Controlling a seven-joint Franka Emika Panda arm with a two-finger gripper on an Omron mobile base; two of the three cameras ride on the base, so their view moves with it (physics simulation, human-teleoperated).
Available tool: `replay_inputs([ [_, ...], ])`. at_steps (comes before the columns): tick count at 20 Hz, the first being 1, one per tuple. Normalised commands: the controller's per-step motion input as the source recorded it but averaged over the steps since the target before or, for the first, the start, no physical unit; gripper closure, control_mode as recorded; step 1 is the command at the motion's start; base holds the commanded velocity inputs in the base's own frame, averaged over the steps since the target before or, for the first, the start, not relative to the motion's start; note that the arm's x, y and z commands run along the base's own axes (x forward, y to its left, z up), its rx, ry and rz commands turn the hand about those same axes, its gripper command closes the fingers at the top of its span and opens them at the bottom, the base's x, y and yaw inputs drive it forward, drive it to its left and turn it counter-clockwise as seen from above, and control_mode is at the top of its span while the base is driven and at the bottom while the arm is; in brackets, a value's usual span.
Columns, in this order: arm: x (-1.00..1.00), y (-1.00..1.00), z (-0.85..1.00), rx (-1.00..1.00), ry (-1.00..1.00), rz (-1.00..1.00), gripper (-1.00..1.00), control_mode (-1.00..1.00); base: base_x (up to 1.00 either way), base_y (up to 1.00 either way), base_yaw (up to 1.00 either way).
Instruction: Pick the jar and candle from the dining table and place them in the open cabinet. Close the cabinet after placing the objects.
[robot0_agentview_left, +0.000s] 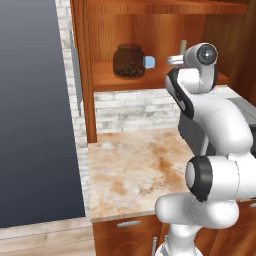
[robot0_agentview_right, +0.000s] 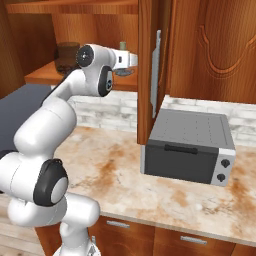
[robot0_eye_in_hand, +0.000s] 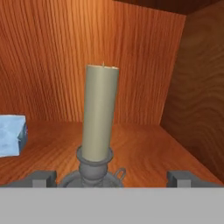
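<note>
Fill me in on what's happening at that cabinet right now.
The robot arm is reaching into the open cabinet. The candle stands upright in its dark holder on the shelf, between the fingertips of the wide-open gripper, which is not clamped on it. The jar already sits on the same shelf to the left, with a small pale-blue cube between it and the candle. The cabinet door is open; a toaster oven sits on the counter below.
</note>
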Motion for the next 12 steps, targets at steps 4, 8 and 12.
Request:
replay_inputs([
  [4, -0.29, 0.00, 0.05, 0.03, -0.02, -0.04, -1.00, -1.00, 0.00, 0.00, 0.00],
  [8, -0.30, 0.01, 0.08, 0.05, 0.00, -0.01, -1.00, -1.00, 0.00, 0.00, 0.00],
  [12, -0.28, 0.01, 0.05, 0.05, 0.00, 0.00, -1.00, -1.00, 0.00, 0.00, 0.00],
])
